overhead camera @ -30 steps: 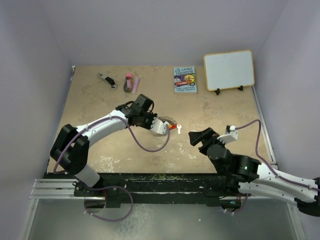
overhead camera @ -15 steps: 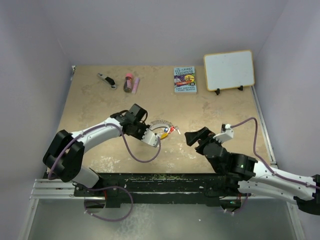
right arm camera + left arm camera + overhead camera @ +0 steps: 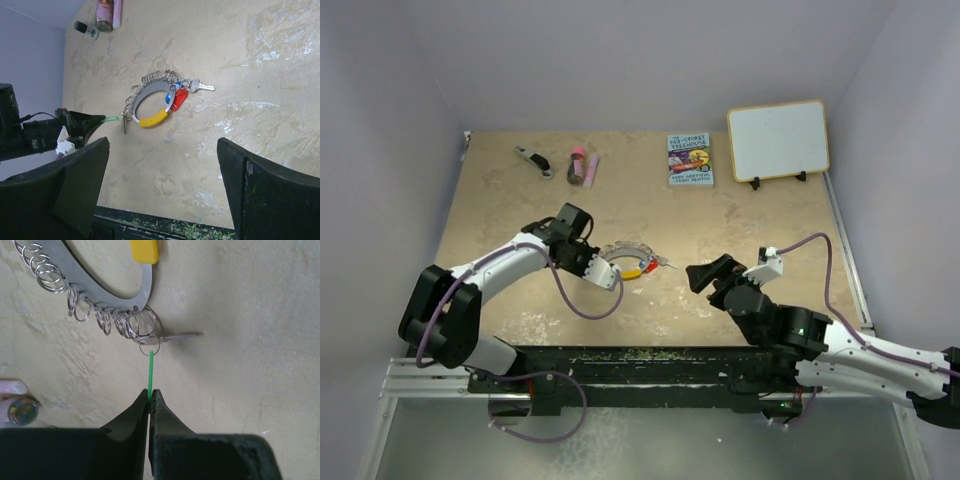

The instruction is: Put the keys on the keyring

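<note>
Pinching green tag (image 3: 150, 371) edge-on between clenched tips of left gripper (image 3: 150, 401) — small split ring at tag's far end touching row of rings on keyring (image 3: 145, 287), with key (image 3: 179, 335) hanging edge-on from the split ring. Keyring lying flat mid-table, just ahead of left gripper. Red tag (image 3: 178, 100) and blue tag (image 3: 171, 91) bunched at keyring's right side, touching it. Right gripper (image 3: 162, 185) released — fingers spread wide, hovering well apart from keyring.

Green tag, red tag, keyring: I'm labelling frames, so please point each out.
Green tag (image 3: 150, 372), left wrist view, mid-length of its thin edge.
Red tag (image 3: 179, 100), right wrist view, centre of its face.
Keyring (image 3: 151, 119), right wrist view, its yellow stretch.
</note>
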Motion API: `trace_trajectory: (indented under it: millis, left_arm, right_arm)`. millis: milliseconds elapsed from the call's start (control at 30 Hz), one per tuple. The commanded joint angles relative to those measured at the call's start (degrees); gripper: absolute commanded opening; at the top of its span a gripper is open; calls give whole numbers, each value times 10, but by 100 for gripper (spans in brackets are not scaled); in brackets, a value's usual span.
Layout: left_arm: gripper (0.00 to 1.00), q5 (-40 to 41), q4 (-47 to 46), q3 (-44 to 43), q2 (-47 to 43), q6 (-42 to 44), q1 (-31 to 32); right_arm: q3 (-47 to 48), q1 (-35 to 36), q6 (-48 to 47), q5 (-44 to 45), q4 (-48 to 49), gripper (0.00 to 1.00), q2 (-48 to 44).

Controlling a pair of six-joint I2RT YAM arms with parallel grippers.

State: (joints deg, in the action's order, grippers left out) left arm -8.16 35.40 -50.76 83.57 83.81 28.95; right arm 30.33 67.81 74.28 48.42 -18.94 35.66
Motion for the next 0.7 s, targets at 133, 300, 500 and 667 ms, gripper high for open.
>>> trace_trajectory:
  millis: [133, 300, 500, 667]
  left_arm:
    - [3, -14, 39, 1, -46, 64, -70]
    - [3, -8, 57, 6, -75, 125, -142]
    - [3, 21, 128, -4, -78, 188, -181]
    - [6, 37, 127, 3, -75, 199, -198]
  right_arm:
    - [31, 1, -16, 8, 28, 94, 12]
    - [35, 1, -25, 8, 36, 94, 17]
    - [42, 0, -44, 2, 55, 95, 34]
    - [45, 1, -45, -6, 59, 96, 48]
